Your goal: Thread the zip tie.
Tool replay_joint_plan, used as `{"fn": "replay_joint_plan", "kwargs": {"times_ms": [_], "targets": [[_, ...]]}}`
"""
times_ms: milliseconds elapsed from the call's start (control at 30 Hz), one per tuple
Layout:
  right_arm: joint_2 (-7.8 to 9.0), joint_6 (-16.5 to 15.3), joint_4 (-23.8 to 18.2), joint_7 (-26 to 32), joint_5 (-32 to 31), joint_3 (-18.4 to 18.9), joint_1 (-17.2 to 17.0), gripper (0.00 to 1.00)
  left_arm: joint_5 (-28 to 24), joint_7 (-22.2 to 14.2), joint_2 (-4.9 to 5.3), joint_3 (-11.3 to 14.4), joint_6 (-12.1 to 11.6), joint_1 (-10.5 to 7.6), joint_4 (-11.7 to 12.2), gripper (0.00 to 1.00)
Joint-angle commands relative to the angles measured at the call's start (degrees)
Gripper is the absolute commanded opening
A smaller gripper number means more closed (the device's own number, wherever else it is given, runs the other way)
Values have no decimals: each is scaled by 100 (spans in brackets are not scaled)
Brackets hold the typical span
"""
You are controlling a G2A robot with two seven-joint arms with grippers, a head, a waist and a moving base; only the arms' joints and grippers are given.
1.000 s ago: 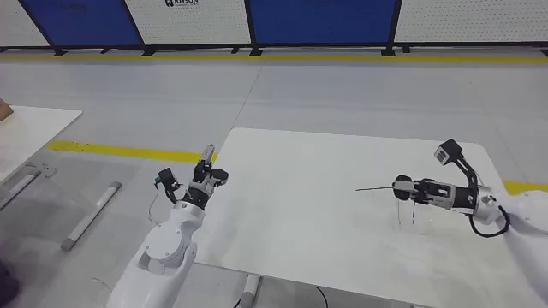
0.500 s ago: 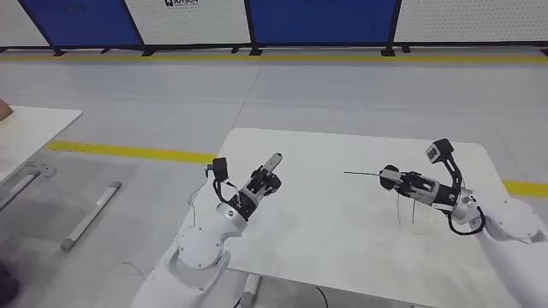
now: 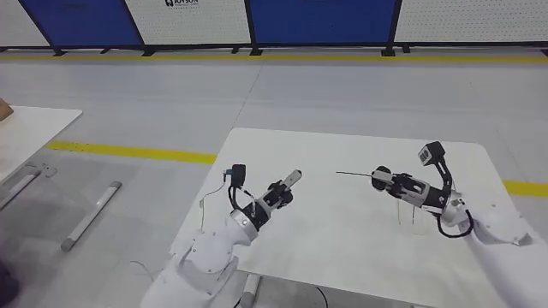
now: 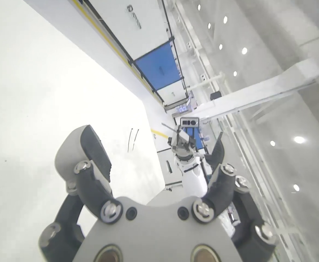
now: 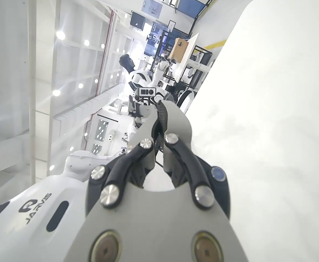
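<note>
The right gripper (image 3: 378, 177) is clamped on one end of the zip tie (image 3: 351, 174). The tie juts out above the surface (image 3: 342, 248) toward the left gripper (image 3: 287, 184), which is well apart from its tip, fingers spread, holding nothing. Near the right gripper, two more ties (image 3: 408, 213) lie on the surface.

Both arms are over the table (image 3: 342, 248). The left pincer (image 3: 289, 181) hangs above the table's left part. The right pincer (image 3: 378, 176) hangs above the right part and grips a zip tie (image 3: 353, 174). The zip tie sticks out leftward toward the left pincer, its tip well apart from it. Two loose ties (image 3: 414, 210) lie side by side on the table under the right arm, nearer the robot than the right pincer. Panels (image 3: 321, 4) stand across the floor behind the table. A second table (image 3: 34, 133) stands off to the left.
</note>
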Motion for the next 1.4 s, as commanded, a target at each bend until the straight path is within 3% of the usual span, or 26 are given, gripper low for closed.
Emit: {"fn": "replay_joint_plan", "kwargs": {"times_ms": [0,100,167,467,533,600,667,733,767,800,1200,1300,1367], "targets": [[-110,2,30,-335,-218,-188,23,0,-32,-244,-27,318,-12,-174,145,100],[-293,2,287,-415,-216,-468,111,0,-256,-499,-77,652,3,-467,441,100],[-344,2,408,-379,-233,-557,166,0,-426,-464,-109,734,167,-654,609,100],[-344,2,408,-379,-233,-557,166,0,-445,-468,-111,744,159,-653,612,100],[-353,2,323,-502,-277,-555,101,0,-816,-424,-139,766,48,-689,666,100],[-368,2,169,-630,-376,-536,5,0,-1396,-387,-186,760,-89,-856,853,100],[-386,2,26,-619,-378,-516,-77,0,-1888,-402,-231,789,-30,-1073,1057,100],[-402,2,-81,-622,-420,-463,-170,0,-2138,-387,-279,887,170,-1395,1332,100],[-408,2,-117,-645,-458,-435,-203,0,-1949,-511,-286,1019,394,-1572,1469,100],[-409,2,-126,-656,-471,-424,-214,0,-1848,-594,-285,1078,486,-1639,1522,100],[-409,2,-126,-656,-471,-424,-214,0,-1848,-594,-285,1078,486,-1639,1522,100],[-409,2,-126,-656,-471,-424,-214,0,-2225,-575,-308,1027,218,-1623,1523,100],[-409,2,-126,-656,-471,-424,-214,0,-2357,-325,-335,1023,120,-1653,1591,100]]}}
